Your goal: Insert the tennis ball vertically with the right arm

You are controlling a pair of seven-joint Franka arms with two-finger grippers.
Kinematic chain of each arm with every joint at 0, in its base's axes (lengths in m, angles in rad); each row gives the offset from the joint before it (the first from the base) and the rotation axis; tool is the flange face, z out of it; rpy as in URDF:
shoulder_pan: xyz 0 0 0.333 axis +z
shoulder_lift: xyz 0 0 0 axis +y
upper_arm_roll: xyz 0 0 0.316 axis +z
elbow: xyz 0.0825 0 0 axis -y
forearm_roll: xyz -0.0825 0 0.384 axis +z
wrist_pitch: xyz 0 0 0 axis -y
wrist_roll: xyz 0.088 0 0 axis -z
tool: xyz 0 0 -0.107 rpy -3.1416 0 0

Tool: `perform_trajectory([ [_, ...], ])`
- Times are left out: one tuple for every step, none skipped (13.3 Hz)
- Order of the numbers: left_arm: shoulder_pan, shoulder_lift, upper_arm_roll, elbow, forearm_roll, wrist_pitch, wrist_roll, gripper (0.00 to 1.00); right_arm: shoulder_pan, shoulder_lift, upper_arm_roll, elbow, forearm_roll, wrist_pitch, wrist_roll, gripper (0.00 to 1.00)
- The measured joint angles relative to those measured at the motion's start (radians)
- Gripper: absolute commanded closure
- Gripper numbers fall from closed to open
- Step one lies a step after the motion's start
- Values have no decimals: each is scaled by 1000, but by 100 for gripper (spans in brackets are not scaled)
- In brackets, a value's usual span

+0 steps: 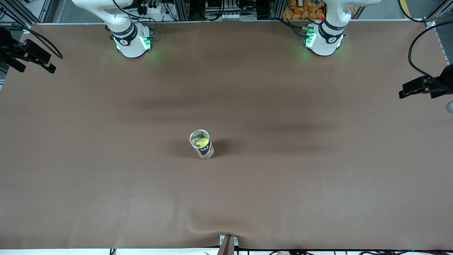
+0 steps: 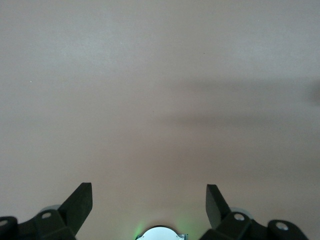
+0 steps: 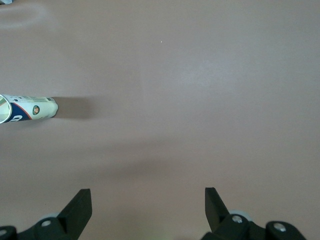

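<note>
Brown table covering (image 1: 318, 184) wrinkled at its near edge, upright open tube (image 1: 201, 143) mid-table with a yellow tennis ball (image 1: 201, 142) inside, right gripper (image 3: 148, 207) and left gripper (image 2: 149, 202) both spread apart above bare covering, arm bases along the table's top edge before cluttered metal racks (image 1: 226, 9).

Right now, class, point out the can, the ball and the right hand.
can (image 1: 202, 145), front view, on its printed side wall.
ball (image 1: 201, 141), front view, on the yellow top showing inside the can's mouth.
right hand (image 3: 148, 207), right wrist view, midway between its open fingertips.
</note>
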Motion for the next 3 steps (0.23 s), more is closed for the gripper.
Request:
perform_trajectory([
  [4,-13,-2,-2,0,-5,0,0,0,0,-2,0,0,-4,-1,0],
  [5,-21,-4,-3,8,-14,0,0,0,-1,-3,0,0,-16,-1,0],
  [4,-24,-10,-3,32,-25,0,0,0,-5,-4,0,0,-26,-1,0],
])
